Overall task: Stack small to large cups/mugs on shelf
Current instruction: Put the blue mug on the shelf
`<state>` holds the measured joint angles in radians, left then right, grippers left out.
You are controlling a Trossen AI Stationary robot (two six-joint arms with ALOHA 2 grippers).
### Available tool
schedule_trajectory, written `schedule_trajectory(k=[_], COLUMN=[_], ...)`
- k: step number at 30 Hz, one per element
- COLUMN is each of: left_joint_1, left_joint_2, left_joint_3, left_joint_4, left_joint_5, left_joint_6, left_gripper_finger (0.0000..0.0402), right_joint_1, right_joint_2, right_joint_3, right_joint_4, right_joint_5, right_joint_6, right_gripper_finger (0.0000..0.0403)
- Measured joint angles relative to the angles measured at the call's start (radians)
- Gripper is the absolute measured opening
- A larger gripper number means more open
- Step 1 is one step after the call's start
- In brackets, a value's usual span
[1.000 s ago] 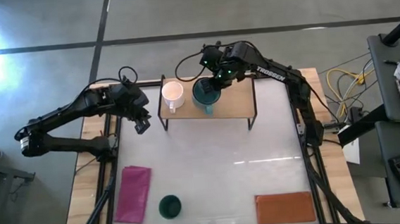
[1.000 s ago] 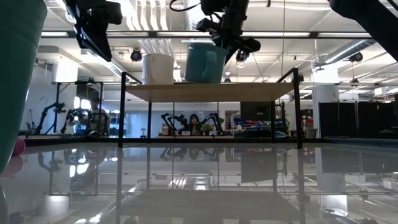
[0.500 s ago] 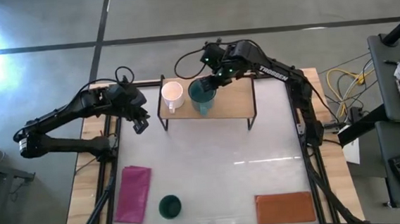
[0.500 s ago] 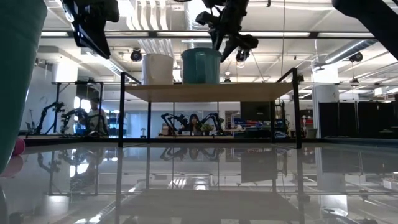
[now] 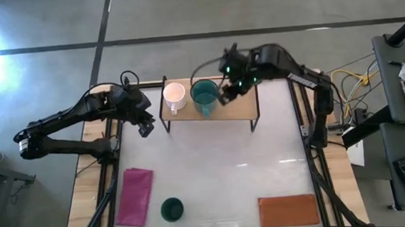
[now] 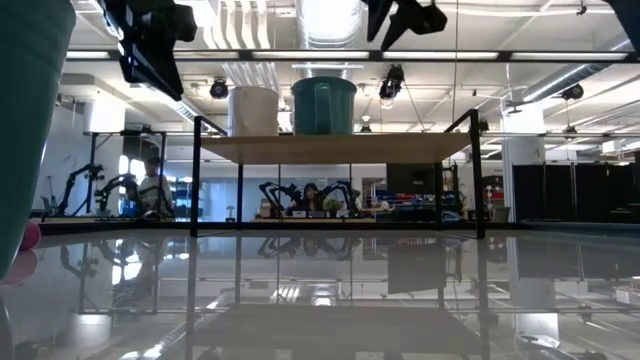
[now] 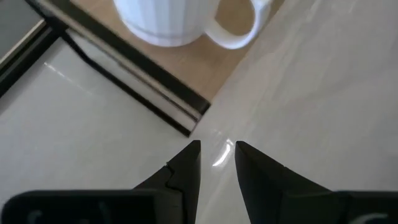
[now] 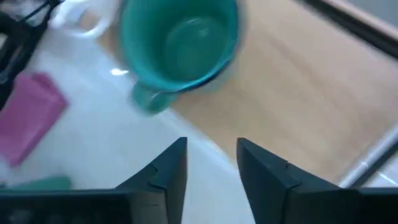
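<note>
Right gripper (image 5: pixel 227 82) is now lifting clear of the teal mug (image 5: pixel 204 95), fingers apart and empty; half a second ago it was right at the mug's rim, a second ago it was carrying the mug tilted above the shelf (image 5: pixel 239 106). Teal mug is now sitting upright on the shelf, handle pointing toward the table's front edge, just beside the white mug (image 5: pixel 175 95) with a small gap between them. In the low view the right gripper (image 6: pixel 400 15) is hanging well above the teal mug (image 6: pixel 323 105).

Left gripper (image 5: pixel 145 126) is hovering off the shelf's left end, fingers slightly apart and empty, unchanged from before. Dark green cup (image 5: pixel 171 209) is sitting on the table near the front edge, just beside the pink cloth (image 5: pixel 135 196), unmoved.
</note>
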<state>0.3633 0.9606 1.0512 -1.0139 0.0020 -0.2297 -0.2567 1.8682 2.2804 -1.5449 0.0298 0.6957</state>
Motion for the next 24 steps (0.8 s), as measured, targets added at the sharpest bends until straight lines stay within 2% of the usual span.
schedule_trajectory(k=[5, 8, 12, 18, 24], left_joint_1=[-0.011, -0.011, -0.011, -0.011, -0.011], left_joint_2=[0.001, 0.002, 0.002, 0.001, 0.001], left_joint_3=[-0.013, -0.015, -0.016, -0.016, -0.026], left_joint_4=[0.018, 0.019, 0.019, 0.019, 0.019], left_joint_5=[0.0, 0.0, -0.001, -0.001, -0.001], left_joint_6=[0.0, 0.0, 0.0, -0.001, -0.001], left_gripper_finger=[0.0085, 0.0085, 0.0085, 0.0085, 0.0085], right_joint_1=[0.109, 0.15, 0.167, 0.176, 0.2], right_joint_2=[0.015, 0.024, 0.026, 0.026, 0.026], right_joint_3=[-0.097, -0.158, -0.225, -0.28, -0.336], right_joint_4=[0.0, 0.109, 0.235, 0.258, 0.387], right_joint_5=[0.164, 0.225, 0.263, 0.274, 0.27], right_joint_6=[0.046, 0.061, 0.076, 0.116, 0.143], right_gripper_finger=[0.0063, 0.0019, 0.0012, 0.0009, 0.0009])
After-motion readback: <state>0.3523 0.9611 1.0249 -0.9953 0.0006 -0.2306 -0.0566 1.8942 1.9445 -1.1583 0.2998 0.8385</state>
